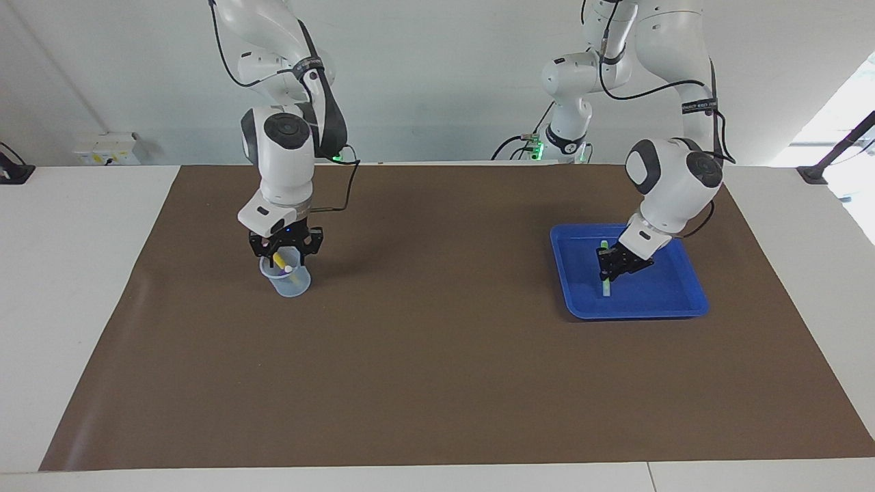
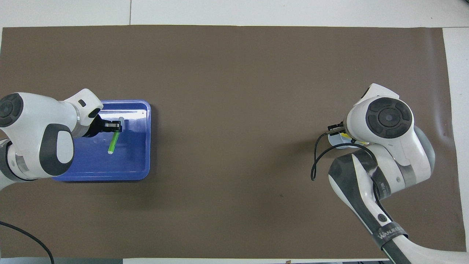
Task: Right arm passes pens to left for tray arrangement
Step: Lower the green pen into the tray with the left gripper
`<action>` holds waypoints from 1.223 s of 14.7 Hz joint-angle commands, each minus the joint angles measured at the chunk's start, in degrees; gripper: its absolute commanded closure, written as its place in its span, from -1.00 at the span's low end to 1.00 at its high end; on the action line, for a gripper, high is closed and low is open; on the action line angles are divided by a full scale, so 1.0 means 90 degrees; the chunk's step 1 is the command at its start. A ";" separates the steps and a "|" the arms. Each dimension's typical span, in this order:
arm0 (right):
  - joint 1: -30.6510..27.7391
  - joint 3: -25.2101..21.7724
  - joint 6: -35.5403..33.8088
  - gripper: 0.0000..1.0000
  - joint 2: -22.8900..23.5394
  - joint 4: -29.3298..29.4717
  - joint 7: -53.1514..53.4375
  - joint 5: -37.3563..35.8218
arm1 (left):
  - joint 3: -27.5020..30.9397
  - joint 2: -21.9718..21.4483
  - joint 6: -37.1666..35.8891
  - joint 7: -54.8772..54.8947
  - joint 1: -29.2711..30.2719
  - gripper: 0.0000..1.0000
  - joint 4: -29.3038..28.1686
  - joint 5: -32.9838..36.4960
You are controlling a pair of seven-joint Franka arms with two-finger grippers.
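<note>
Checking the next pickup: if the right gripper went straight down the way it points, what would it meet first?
Probably the yellow pen standing in the translucent cup: the right gripper hangs right over the cup's mouth, though depth is hard to judge.

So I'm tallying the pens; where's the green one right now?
The green pen is in the blue tray at the left arm's end of the table, with the left claw down at it.

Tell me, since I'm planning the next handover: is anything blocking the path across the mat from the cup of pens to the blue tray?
Nothing visible does. The brown mat lies bare between the cup, under the right gripper, and the tray, where the left gripper is at the green pen.
</note>
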 commanded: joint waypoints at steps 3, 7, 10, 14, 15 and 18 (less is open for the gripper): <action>-0.0063 -0.0087 0.0413 -0.03 -0.0084 -0.0218 -0.0145 -0.0119 | 0.0038 0.0061 0.0391 0.0030 -0.0125 1.00 -0.0235 0.0140; -0.0063 -0.0087 0.0608 0.35 -0.0065 -0.0218 -0.0135 -0.0119 | 0.0038 0.0061 0.0323 0.0030 -0.0125 -0.45 -0.0245 0.0140; -0.0063 -0.0087 0.0647 1.00 -0.0055 -0.0208 -0.0106 -0.0119 | 0.0038 0.0061 0.0313 0.0011 -0.0096 -0.84 -0.0245 0.0140; -0.0063 -0.0087 0.0638 1.00 -0.0026 -0.0130 -0.0096 -0.0119 | 0.0038 0.0061 0.0293 0.0011 -0.0086 -0.84 -0.0254 0.0140; -0.0063 -0.0097 0.0618 1.00 -0.0026 -0.0121 -0.0096 -0.0119 | 0.0038 0.0052 0.0293 0.0011 -0.0077 -0.84 -0.0245 0.0140; -0.0063 -0.0155 0.0502 1.00 -0.0162 -0.0004 -0.0135 -0.0119 | 0.0038 0.0061 0.0080 -0.0009 -0.0038 -0.84 -0.0167 0.0131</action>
